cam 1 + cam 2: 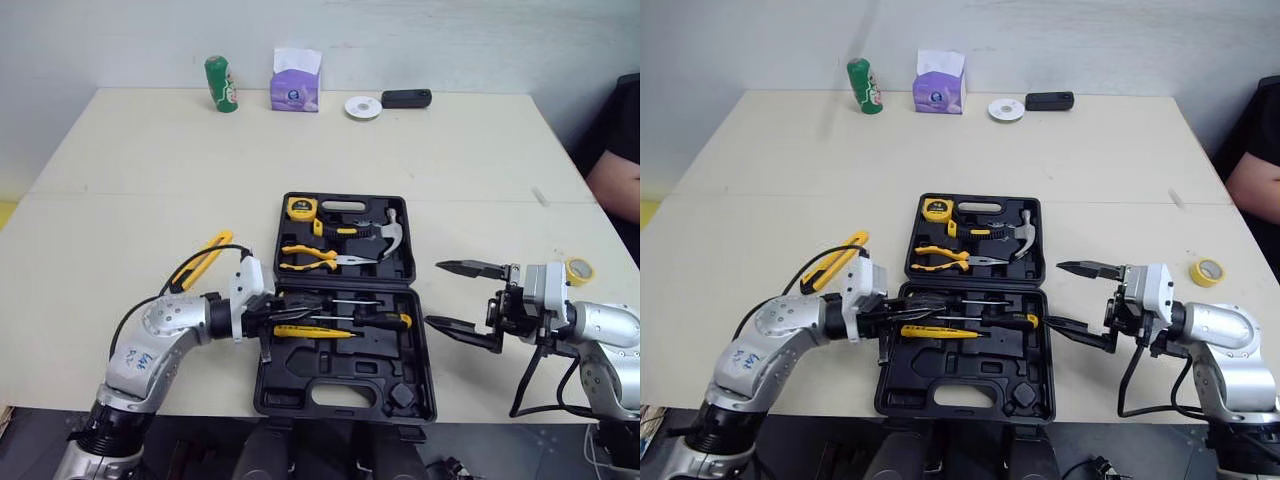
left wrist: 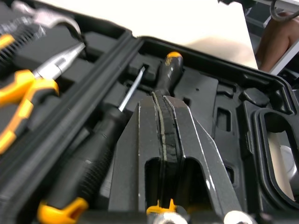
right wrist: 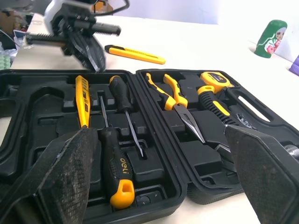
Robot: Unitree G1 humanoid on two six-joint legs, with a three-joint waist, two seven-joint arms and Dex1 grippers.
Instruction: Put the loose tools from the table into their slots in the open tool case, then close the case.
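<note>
The black tool case (image 1: 345, 385) lies open in the middle of the table. Its far half holds a yellow tape measure (image 1: 300, 207), a hammer (image 1: 375, 232) and pliers (image 1: 315, 258). In the near half lie two black screwdrivers (image 1: 360, 318) and a yellow tester pen (image 1: 310, 331). My left gripper (image 1: 272, 322) is shut, with its tips over the near half's left edge beside the pen; I see nothing held between its fingers (image 2: 161, 95). To the right of the case my right gripper (image 1: 465, 298) stands wide open and empty. A yellow utility knife (image 1: 200, 260) lies loose on the table left of the case.
A roll of yellow tape (image 1: 578, 270) lies at the right, behind my right arm. Along the far edge stand a green can (image 1: 221, 83), a purple tissue pack (image 1: 295, 85), a white disc (image 1: 363, 107) and a black device (image 1: 406, 98). A person's arm (image 1: 615, 180) shows at the right edge.
</note>
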